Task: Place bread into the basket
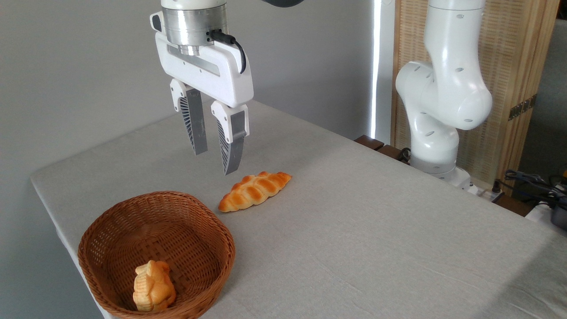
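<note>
The bread (pixel 254 190), a long braided golden-orange loaf with pointed ends, lies on the grey tablecloth to the right of the basket. The brown wicker basket (pixel 104 221) sits at the table's near left corner. My gripper (pixel 215 163) hangs in the air above and a little left of the loaf, fingers pointing down. It is open with nothing between its fingers, and the tips stand clear of the loaf.
A smaller, paler, lumpy bread piece (pixel 153 285) rests inside the basket at its near side. The arm's white base (pixel 436 146) stands at the table's far right edge. Cables and a wooden screen are behind it. The table's left edge runs close to the basket.
</note>
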Available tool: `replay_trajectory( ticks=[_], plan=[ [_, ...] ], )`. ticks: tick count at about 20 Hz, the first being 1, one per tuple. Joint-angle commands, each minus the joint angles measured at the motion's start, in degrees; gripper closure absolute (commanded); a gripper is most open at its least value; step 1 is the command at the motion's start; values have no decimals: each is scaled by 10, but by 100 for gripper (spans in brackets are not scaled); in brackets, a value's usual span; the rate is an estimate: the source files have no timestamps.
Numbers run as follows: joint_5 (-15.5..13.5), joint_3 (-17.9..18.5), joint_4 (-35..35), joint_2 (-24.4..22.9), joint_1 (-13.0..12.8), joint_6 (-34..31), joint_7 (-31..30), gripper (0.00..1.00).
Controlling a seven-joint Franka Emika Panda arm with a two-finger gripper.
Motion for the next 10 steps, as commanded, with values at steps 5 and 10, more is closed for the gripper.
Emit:
replay_trajectory(
  ticks=[5,10],
  plan=[
    [-8,4,5,2,-3,-12,-1,0],
    [-7,3,5,3,-2,-13,-2,0]
  ],
)
